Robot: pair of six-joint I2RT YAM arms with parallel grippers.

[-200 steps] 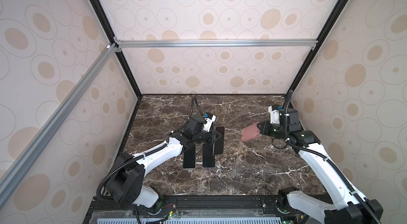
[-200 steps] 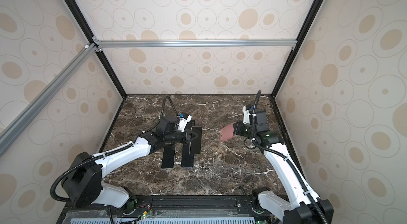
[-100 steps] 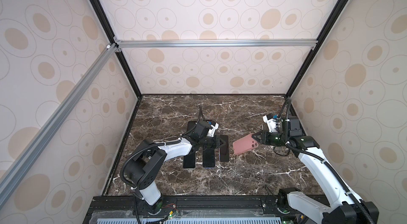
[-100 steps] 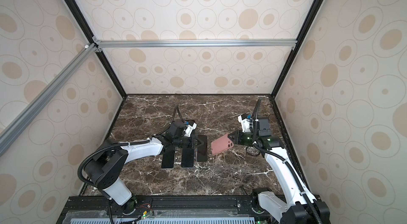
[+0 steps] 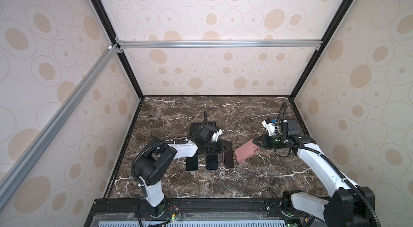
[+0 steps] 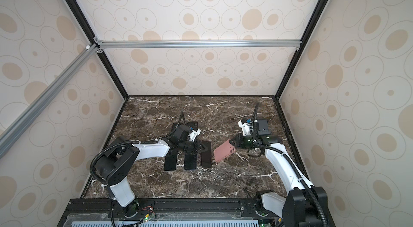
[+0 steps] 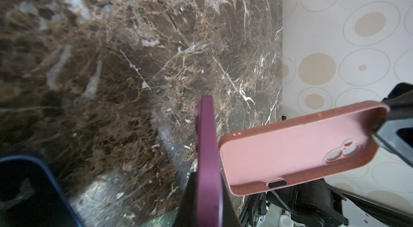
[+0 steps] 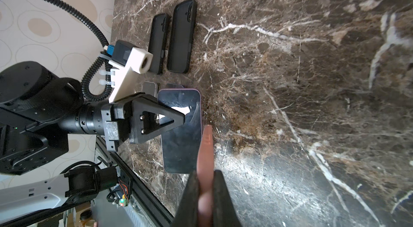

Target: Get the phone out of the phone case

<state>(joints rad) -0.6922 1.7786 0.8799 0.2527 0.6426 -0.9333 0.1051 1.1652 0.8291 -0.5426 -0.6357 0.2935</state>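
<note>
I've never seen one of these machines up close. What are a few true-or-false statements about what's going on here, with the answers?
1. The right hand grips a pink case. True.
2. A phone sits inside that pink case. False: the left wrist view shows its inside bare.
3. The left hand is shut on a phone with a purple edge. True.
4. The pink case lies flat on the table. False: it is tilted, gripped at one end by the right hand.
5. Two black cases lie side by side on the table. True.
</note>
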